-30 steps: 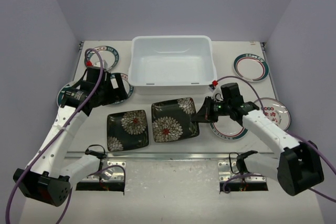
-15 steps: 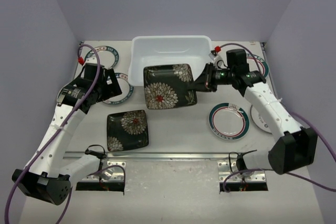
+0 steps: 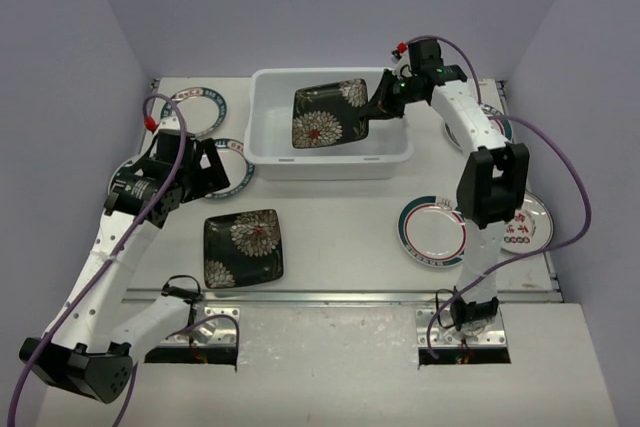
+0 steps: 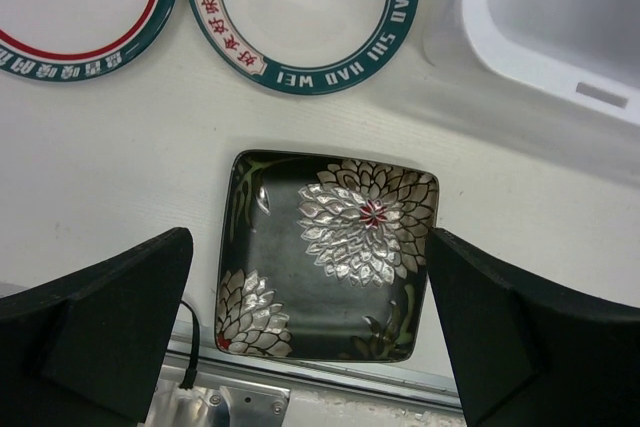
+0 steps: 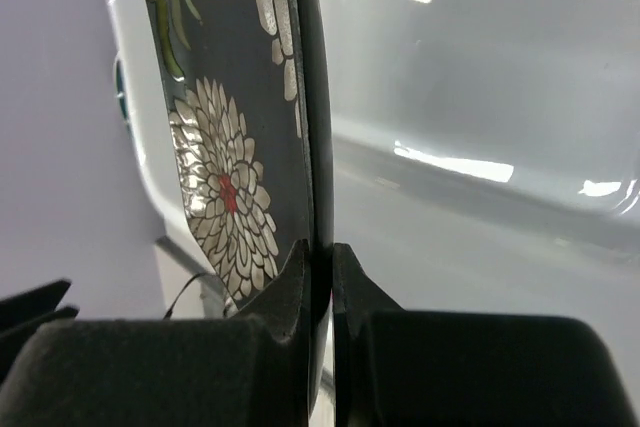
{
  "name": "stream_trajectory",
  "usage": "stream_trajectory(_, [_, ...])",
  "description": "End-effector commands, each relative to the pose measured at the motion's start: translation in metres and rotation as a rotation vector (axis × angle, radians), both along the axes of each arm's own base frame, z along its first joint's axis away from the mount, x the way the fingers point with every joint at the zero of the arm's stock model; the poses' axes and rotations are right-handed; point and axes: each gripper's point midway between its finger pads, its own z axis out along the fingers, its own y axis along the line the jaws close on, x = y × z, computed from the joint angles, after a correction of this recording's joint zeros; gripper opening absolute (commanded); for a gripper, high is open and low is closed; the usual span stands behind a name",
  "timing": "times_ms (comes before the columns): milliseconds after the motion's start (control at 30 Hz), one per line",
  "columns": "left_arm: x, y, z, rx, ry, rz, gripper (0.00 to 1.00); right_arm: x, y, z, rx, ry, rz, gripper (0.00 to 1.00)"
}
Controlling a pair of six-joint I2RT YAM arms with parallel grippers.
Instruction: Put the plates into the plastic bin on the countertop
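**Top external view.** Your right gripper (image 3: 383, 97) is clamped on the right-hand edge of a square black plate (image 3: 326, 115). The plate sits tilted inside the outline of the plastic bin (image 3: 262, 142). Whether it touches the bin floor cannot be told from here. Your left gripper (image 3: 218, 173) is spread wide and holds nothing. It sits over the countertop (image 3: 340, 212) at the bin's left front corner, partly covering a round teal-rimmed plate (image 3: 243, 159). A second square plate (image 3: 243, 247) lies flat on the countertop in front of the bin, apart from it and near the metal rail (image 3: 330, 297). Another round plate (image 3: 433, 230) lies flat to the right front of the bin.

**Left wrist view.** Both fingers (image 4: 110, 327) of the left gripper (image 4: 308, 242) stand far apart with nothing between them. The second square plate (image 4: 330, 257) lies flat below, framed by the fingers and not touched. Two round plates (image 4: 300, 17) lie beyond it, side by side. The bin's corner (image 4: 560, 37) shows at upper right.

**Right wrist view.** The right gripper (image 5: 318, 267) pinches the rim of the square black plate (image 5: 220, 177), seen nearly edge-on. Both pads (image 5: 288, 292) press against it. The bin's white inner wall (image 5: 500, 97) fills the background.
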Motion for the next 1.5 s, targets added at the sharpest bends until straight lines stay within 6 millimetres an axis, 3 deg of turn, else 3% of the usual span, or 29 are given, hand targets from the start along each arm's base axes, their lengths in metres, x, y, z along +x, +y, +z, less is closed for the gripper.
stream_trajectory(0, [-0.006, -0.003, -0.008, -0.007, 0.011, -0.013, 1.0, 0.035, 0.004, 0.04, 0.039, -0.131, 0.016, 0.0])
stream_trajectory(233, [-0.001, -0.003, -0.006, 0.007, 0.01, -0.021, 1.0, 0.06, 0.014, 0.002, 0.025, -0.125, 0.047, 0.0])
stream_trajectory(600, [0.001, -0.005, -0.011, 0.008, 0.02, -0.037, 1.0, 0.085, 0.013, -0.034, -0.113, -0.185, -0.005, 0.01])
stream_trajectory(733, [0.0, -0.004, -0.01, 0.009, 0.016, -0.038, 1.0, 0.083, 0.007, -0.049, -0.155, -0.159, -0.01, 0.11])
stream_trajectory(833, [0.0, -0.005, -0.011, 0.007, 0.016, -0.04, 1.0, 0.082, 0.005, -0.053, -0.176, -0.16, -0.007, 0.24])
stream_trajectory(900, [0.0, -0.005, -0.011, 0.007, 0.018, -0.042, 1.0, 0.083, 0.003, -0.051, -0.188, -0.17, -0.005, 0.28])
stream_trajectory(967, [0.001, -0.005, -0.011, 0.006, 0.017, -0.043, 1.0, 0.082, 0.001, -0.045, -0.196, -0.177, -0.006, 0.38])
stream_trajectory(1067, [0.001, -0.005, -0.01, 0.007, 0.015, -0.042, 1.0, 0.082, 0.001, -0.03, -0.197, -0.204, -0.007, 0.41])
stream_trajectory(1100, [0.001, -0.005, -0.011, 0.007, 0.018, -0.042, 1.0, 0.083, -0.001, -0.022, -0.202, -0.217, -0.015, 0.49])
stream_trajectory(1167, [0.0, -0.004, -0.01, 0.011, 0.017, -0.036, 1.0, 0.085, -0.007, 0.007, -0.216, -0.265, -0.048, 0.81])
stream_trajectory(1233, [0.0, -0.003, -0.01, 0.01, 0.016, -0.025, 1.0, 0.082, -0.011, 0.044, -0.214, -0.33, -0.07, 0.98])
stream_trajectory(1333, [-0.001, 0.004, -0.005, 0.031, 0.01, 0.015, 1.0, 0.072, -0.009, 0.088, -0.176, -0.401, -0.078, 0.99])
stream_trajectory(1467, [0.0, 0.015, 0.017, 0.036, -0.03, 0.107, 1.0, 0.032, 0.002, 0.136, -0.119, -0.439, -0.057, 0.99])
